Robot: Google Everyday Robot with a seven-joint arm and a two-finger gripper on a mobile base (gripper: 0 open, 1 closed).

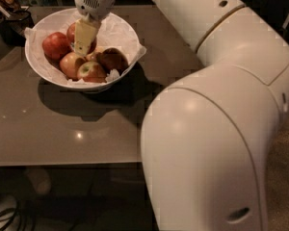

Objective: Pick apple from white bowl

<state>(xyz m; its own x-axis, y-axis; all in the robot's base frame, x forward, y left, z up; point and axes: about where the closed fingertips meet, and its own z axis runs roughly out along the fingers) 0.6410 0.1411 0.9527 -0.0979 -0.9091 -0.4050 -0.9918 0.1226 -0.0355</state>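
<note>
The white bowl [41,71] stands on the table at the upper left, lined with crumpled white paper and holding several apples. My gripper [83,41] reaches down into the middle of the bowl from above. A red apple [71,32] sits right behind it, mostly hidden by it. A dark deep-red apple [113,59] lies just to its right. A plain red apple [55,45] lies to its left. Two yellow-green blushed apples [91,71] lie in front. No white sticker shows on any apple.
The bowl rests on a glossy brown table [62,134] whose front edge runs across the lower left. My large white arm [216,129] fills the right half of the view. Dark objects [9,8] sit at the table's far left corner.
</note>
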